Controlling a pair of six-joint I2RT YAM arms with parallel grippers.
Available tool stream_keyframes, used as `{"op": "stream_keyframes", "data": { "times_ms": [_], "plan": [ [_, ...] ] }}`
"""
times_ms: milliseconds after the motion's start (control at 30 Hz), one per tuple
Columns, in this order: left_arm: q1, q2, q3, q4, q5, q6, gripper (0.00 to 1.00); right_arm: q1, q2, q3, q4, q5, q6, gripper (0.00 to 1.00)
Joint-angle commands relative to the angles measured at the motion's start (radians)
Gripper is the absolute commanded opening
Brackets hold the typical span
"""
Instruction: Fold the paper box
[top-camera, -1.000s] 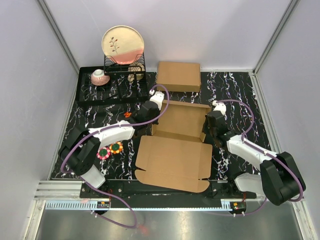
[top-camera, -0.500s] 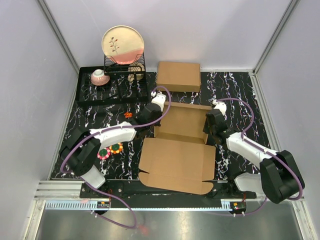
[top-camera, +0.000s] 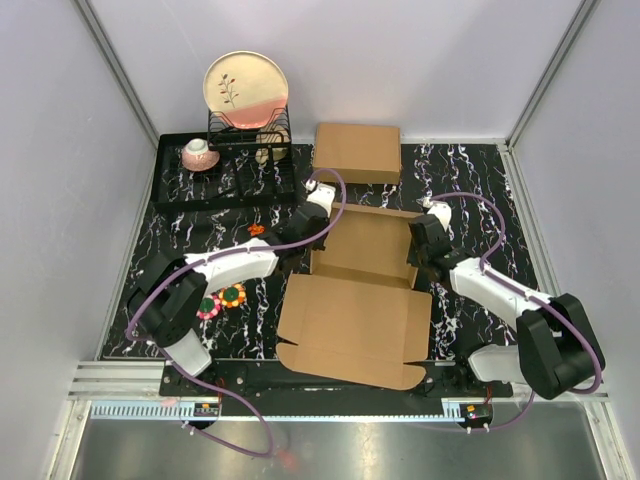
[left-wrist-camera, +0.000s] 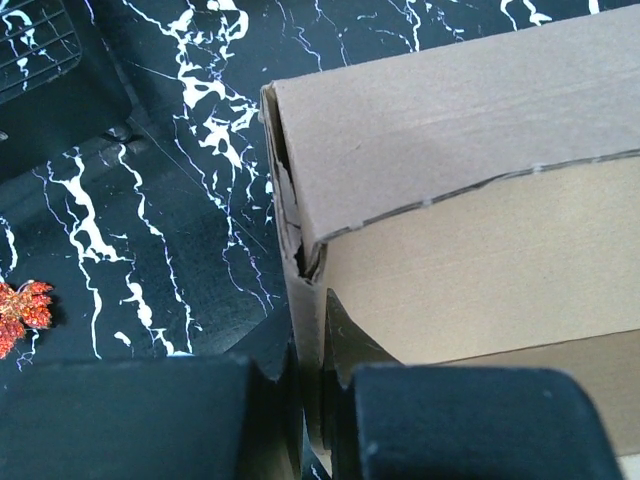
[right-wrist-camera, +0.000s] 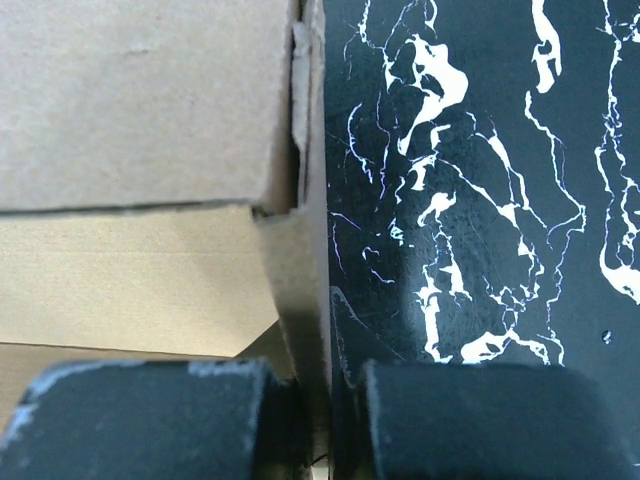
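Observation:
The paper box (top-camera: 360, 290) is a brown corrugated mailer in the middle of the table, its tray part at the back and its lid panel lying open toward the near edge. My left gripper (top-camera: 308, 226) is shut on the tray's left side wall (left-wrist-camera: 305, 330). My right gripper (top-camera: 421, 250) is shut on the right side wall (right-wrist-camera: 305, 300). Both walls stand upright between the fingers. The tray's back edge shows in both wrist views.
A second, made-up brown cardboard box (top-camera: 357, 152) lies at the back centre. A black dish rack (top-camera: 225, 165) with a plate (top-camera: 246, 88) and a cup (top-camera: 197, 152) stands back left. Small flower toys (top-camera: 222, 298) and a red leaf (top-camera: 257, 229) lie left.
Both grippers have stayed nearly in place on the box's side walls, still gripping them. The lid panel has slid a little to the right and lies flatter.

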Motion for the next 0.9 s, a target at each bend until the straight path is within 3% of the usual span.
{"op": "stream_keyframes", "data": {
  "times_ms": [0, 400, 867],
  "plan": [
    [-0.038, 0.017, 0.031, -0.094, 0.098, -0.026, 0.0, 0.009, 0.02, 0.095, -0.102, -0.006, 0.078, 0.0],
    [-0.053, 0.081, 0.186, -0.295, 0.212, -0.031, 0.0, 0.009, 0.101, 0.244, -0.269, -0.097, 0.086, 0.0],
    [-0.078, 0.101, 0.18, -0.298, 0.197, -0.057, 0.0, 0.009, 0.118, 0.253, -0.284, -0.135, 0.084, 0.0]
  ]
}}
